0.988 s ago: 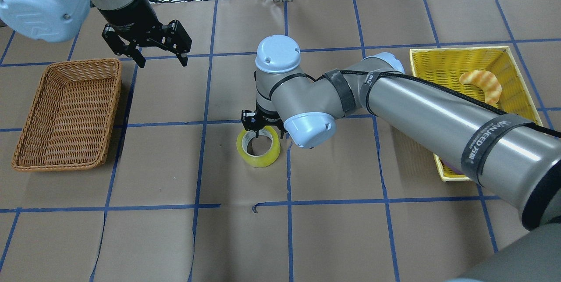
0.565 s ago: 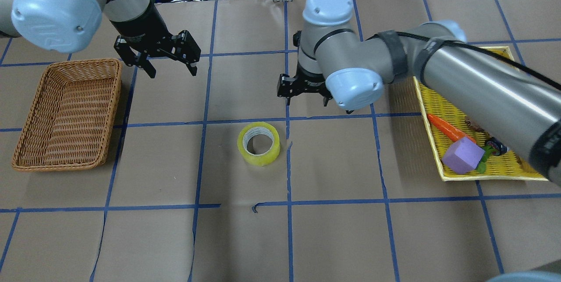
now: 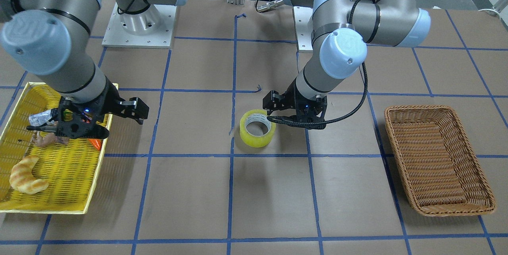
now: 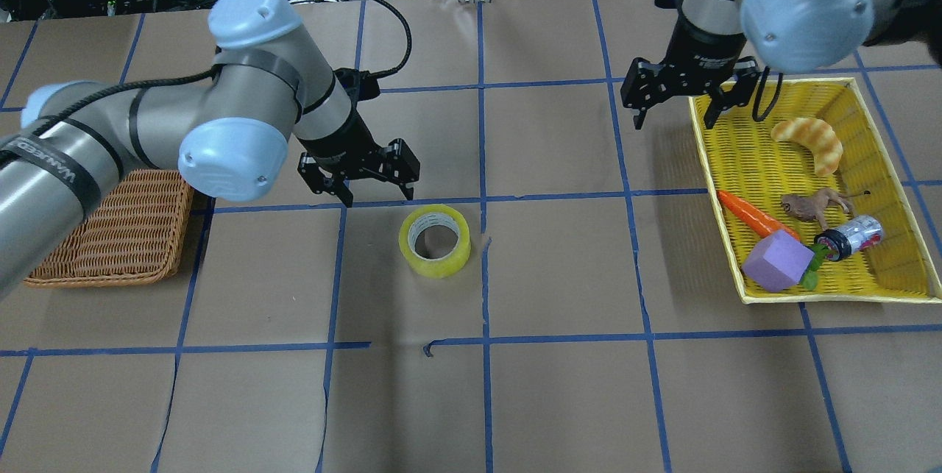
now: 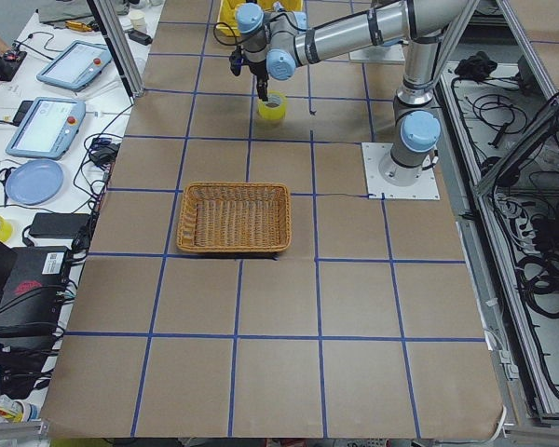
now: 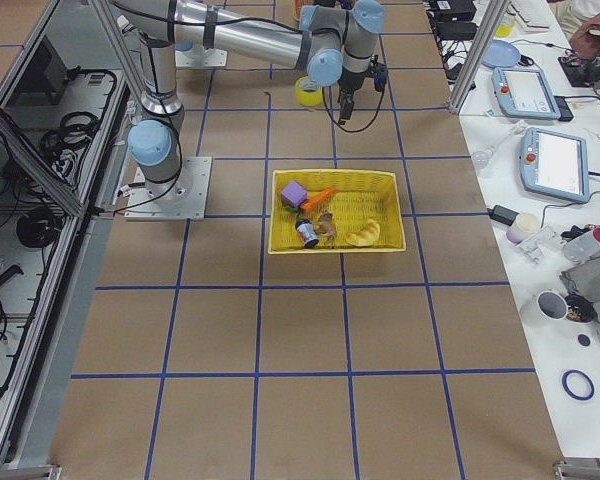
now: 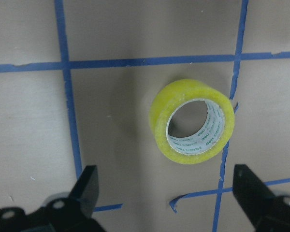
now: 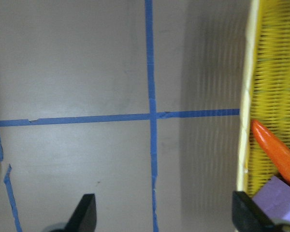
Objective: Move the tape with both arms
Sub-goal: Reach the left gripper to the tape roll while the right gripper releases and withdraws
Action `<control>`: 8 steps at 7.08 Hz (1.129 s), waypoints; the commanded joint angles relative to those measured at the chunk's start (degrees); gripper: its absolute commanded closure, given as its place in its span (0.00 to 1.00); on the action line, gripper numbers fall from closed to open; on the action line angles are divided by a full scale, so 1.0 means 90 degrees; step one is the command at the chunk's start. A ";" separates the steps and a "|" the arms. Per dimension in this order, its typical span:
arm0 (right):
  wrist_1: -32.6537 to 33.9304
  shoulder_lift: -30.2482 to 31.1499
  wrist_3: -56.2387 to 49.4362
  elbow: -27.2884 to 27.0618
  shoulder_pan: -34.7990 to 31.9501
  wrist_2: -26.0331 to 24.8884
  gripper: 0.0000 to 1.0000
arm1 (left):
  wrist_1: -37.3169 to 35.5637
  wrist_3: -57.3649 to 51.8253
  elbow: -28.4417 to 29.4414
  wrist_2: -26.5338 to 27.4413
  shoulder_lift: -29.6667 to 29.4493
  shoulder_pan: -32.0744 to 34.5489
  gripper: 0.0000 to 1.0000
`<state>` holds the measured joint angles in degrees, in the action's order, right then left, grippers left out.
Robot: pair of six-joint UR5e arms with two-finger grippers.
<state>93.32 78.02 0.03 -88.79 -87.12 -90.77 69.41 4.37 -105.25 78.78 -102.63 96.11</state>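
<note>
Yellow-green tape [image 4: 434, 240]: lay flat on the brown paper [image 4: 559, 385] mid-table, hole up
Left gripper [image 4: 377, 192]: hung spread wide, empty, just far-left of the tape
Right gripper [image 4: 673, 116]: splayed, empty, far right at the yellow basket [image 4: 831, 297] rim
Handling: looked light, stiff, slick-sided; best pinched across the wall, one finger inside the core

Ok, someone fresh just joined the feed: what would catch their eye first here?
The yellow-green tape lies flat, alone at mid-table, with the left pincer open close beside it. Next comes the bright yellow basket of mixed items on the robot's right, the right pincer open at its far corner. A wicker basket sits on the left.
</note>
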 commanded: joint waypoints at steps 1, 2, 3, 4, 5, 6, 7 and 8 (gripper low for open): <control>-0.0874 0.0469 -0.0014 0.0334 0.0100 -0.0305 0.00 | -0.0620 0.0052 -0.0405 0.0006 -0.0411 0.0140 0.00; -0.0876 0.0520 -0.0004 0.0315 0.0119 -0.0276 0.00 | -0.0864 0.0042 -0.0415 0.0035 -0.0625 0.0160 0.00; -0.0905 0.0530 0.0006 0.0257 0.0100 -0.0237 0.00 | -0.1118 0.0042 -0.0425 0.0045 -0.0889 0.0161 0.00; -0.0944 0.0521 0.0074 0.0189 0.0090 -0.0246 0.00 | -0.1285 0.0042 -0.0445 0.0045 -0.1104 0.0161 0.05; -0.0964 0.0530 0.0075 0.0179 0.0090 -0.0256 0.00 | -0.1306 0.0042 -0.0493 0.0045 -0.1232 0.0161 0.34; -0.0945 0.0531 0.0065 0.0178 0.0090 -0.0276 0.00 | -0.1296 0.0032 -0.0474 0.0055 -0.1146 0.0161 0.69; -0.0896 0.0540 -0.0003 0.0178 0.0090 -0.0189 0.00 | -0.1296 0.0487 -0.0474 0.0074 -0.1048 0.0151 1.00; -0.0867 0.0550 -0.0023 0.0198 0.0051 -0.0207 0.00 | -0.1286 0.0626 -0.0474 0.0075 -0.1047 0.0151 1.00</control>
<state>85.16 82.87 0.17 -87.13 -86.40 -92.74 57.79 7.73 -109.51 79.38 -112.37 97.51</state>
